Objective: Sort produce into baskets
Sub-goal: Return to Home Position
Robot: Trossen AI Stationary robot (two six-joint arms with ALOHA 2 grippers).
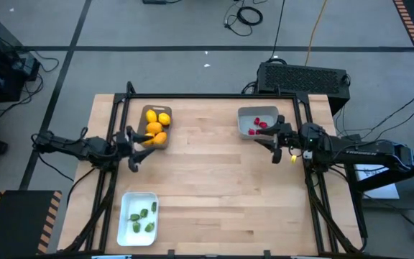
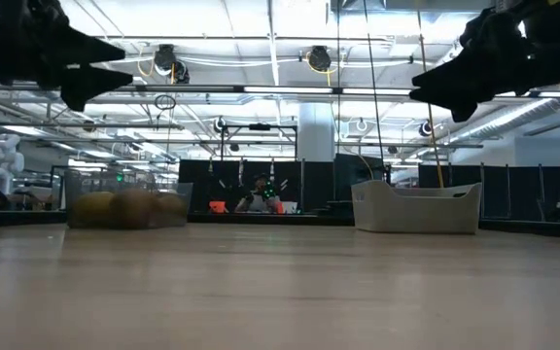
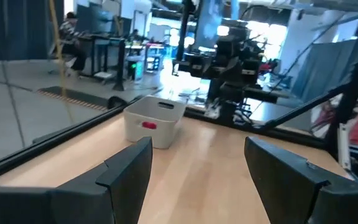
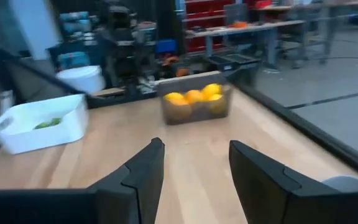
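High view: left gripper [image 1: 136,149] over tabletop [image 1: 214,183] near left edge, jaws open, empty. Just beside it, brown tray [image 1: 144,114] by far edge holds yellow and orange fruit [image 1: 154,128]. White tray [image 1: 131,201] at near-left corner holds green pieces [image 1: 141,216]. Grey tray [image 1: 250,115] by far edge holds red pieces [image 1: 257,126]. Right gripper [image 1: 274,142] just beside it, jaws open, empty. Risk: either arm, swinging on withdrawal, could clip adjacent tray and spill contents.

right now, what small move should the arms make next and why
Probably just draw both arms back to rest: yellow fruit sit in the brown tray, red pieces the grey tray, green pieces the white tray, and the left fingers and right fingers hang open, empty.
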